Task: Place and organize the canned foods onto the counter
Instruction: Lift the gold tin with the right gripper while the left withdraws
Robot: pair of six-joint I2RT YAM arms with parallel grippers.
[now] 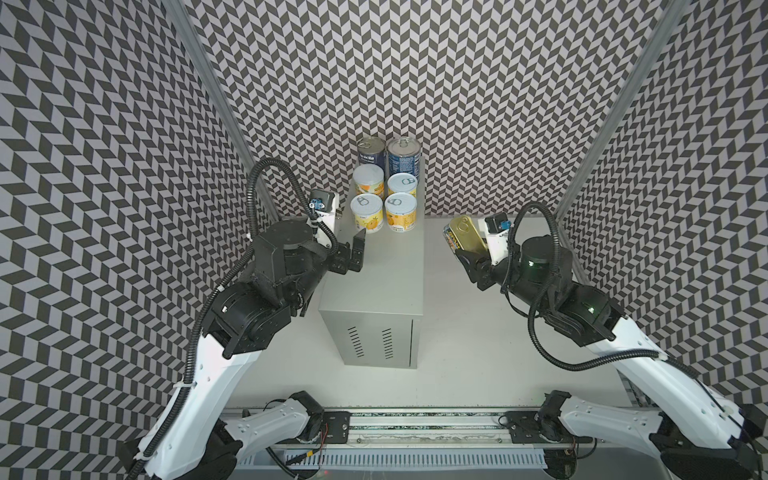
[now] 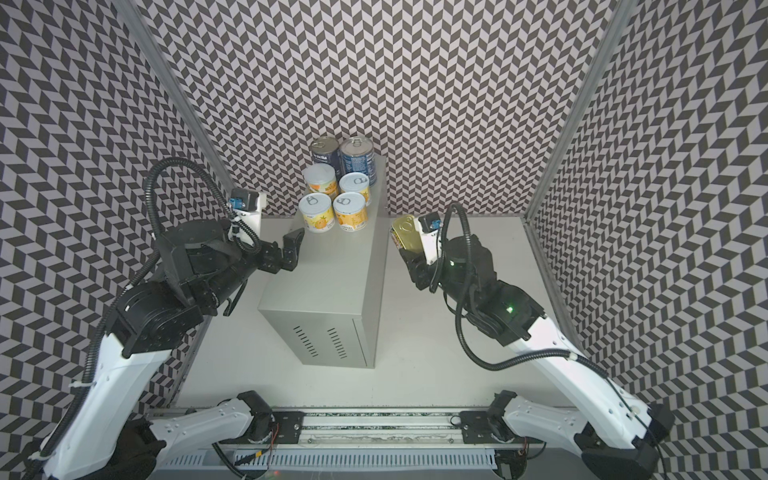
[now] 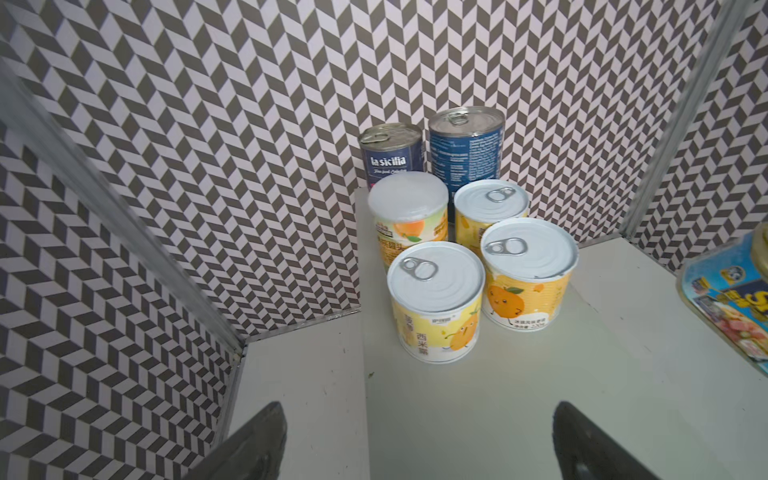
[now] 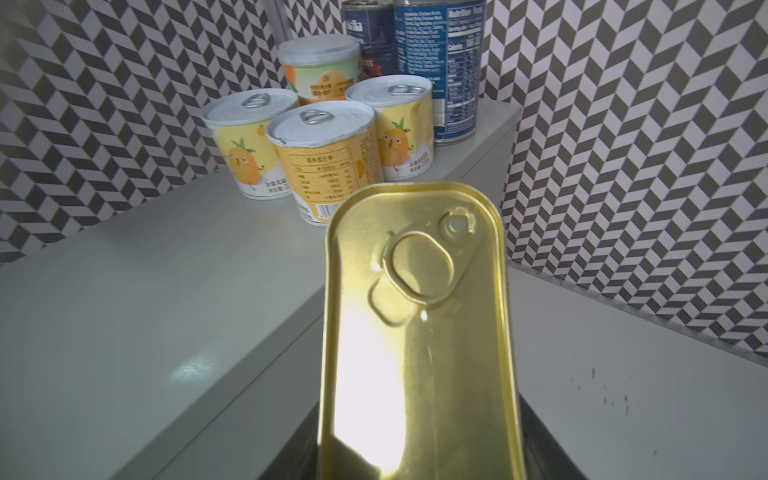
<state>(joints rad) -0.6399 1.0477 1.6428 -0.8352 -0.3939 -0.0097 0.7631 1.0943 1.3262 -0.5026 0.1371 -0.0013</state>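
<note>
Chevron-patterned walls (image 1: 457,83) stand on three sides, joined by aluminium posts (image 1: 209,83). A metal rail (image 1: 424,422) and slotted white duct (image 1: 415,459) run along the near edge.

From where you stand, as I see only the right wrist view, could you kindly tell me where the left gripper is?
Observer: The left gripper hangs open astride the left edge of the cabinet, short of the cans.
Operator: Thank you. Is my tin above the cabinet top?
Observer: In both top views the tin, held in the right gripper, appears off to the right of the cabinet, above the table.
Operator: What is on the tin's side?
Observer: The left wrist view shows a blue picture label there.
</note>
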